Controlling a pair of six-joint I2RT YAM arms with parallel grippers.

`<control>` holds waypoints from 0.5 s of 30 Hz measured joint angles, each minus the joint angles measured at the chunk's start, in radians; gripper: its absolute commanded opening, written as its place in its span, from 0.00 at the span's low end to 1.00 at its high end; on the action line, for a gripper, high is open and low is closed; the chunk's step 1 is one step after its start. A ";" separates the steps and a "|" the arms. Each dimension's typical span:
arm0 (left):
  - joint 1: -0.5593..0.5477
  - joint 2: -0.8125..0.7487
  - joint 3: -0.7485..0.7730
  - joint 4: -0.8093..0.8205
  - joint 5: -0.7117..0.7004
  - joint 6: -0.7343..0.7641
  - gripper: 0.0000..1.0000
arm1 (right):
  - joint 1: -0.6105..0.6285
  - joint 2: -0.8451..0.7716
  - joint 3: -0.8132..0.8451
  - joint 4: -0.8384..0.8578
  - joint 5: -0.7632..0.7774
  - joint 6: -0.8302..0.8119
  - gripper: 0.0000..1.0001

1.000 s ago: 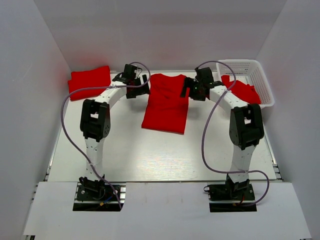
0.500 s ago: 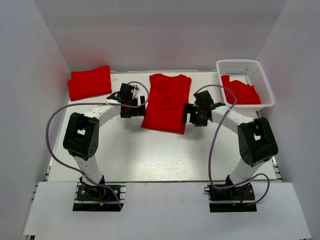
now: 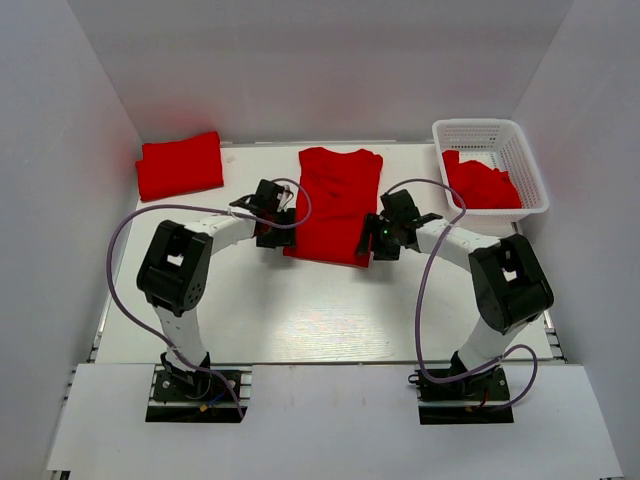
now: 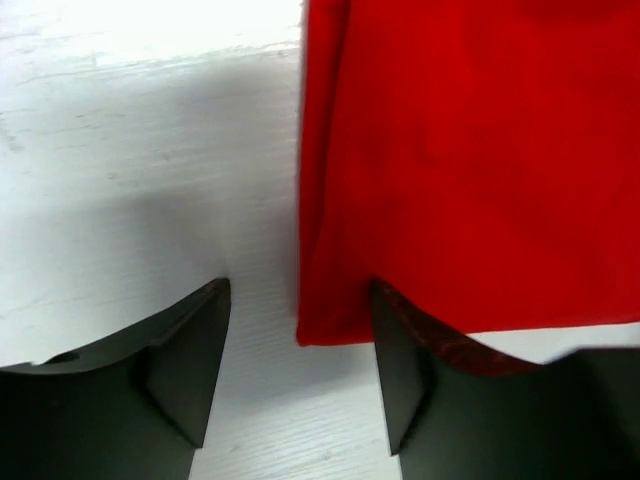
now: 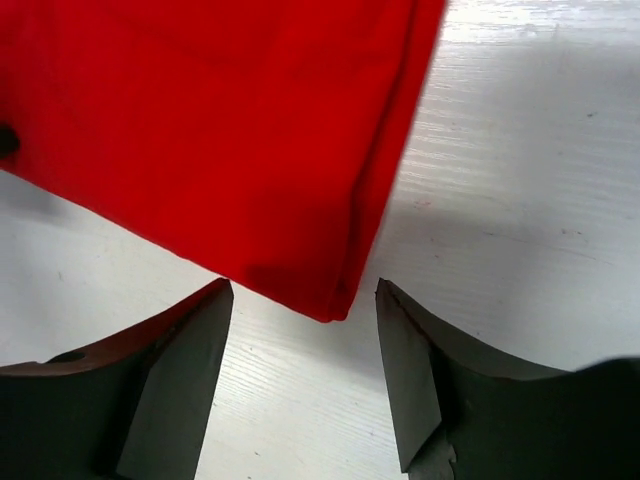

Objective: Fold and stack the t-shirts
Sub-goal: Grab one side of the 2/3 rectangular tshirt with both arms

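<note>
A red t-shirt [image 3: 335,205] lies flat in the middle of the table, its sides folded in to a long rectangle. My left gripper [image 3: 278,238] is open at its near left corner [image 4: 330,325], which lies between the jaws. My right gripper [image 3: 370,250] is open at its near right corner [image 5: 335,300], low over the table. A folded red t-shirt [image 3: 180,165] lies at the far left. Another red t-shirt [image 3: 482,182] lies crumpled in the white basket [image 3: 530,170].
White walls close in the table on three sides. The basket stands at the far right corner. Purple cables loop from both arms over the table [image 3: 300,310].
Both grippers have moved from the shirt's far end down along its sides to its near corners, and have come lower. The shirt has not moved.
</note>
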 measured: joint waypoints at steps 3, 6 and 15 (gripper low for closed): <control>-0.009 0.001 -0.011 0.026 0.001 0.003 0.58 | 0.000 0.012 -0.006 0.021 -0.012 0.016 0.52; -0.016 0.000 -0.021 0.046 0.002 0.005 0.52 | 0.001 0.034 -0.009 0.026 -0.018 0.021 0.46; -0.035 -0.002 -0.059 0.116 0.028 -0.009 0.00 | 0.004 0.047 -0.043 0.051 -0.034 0.039 0.01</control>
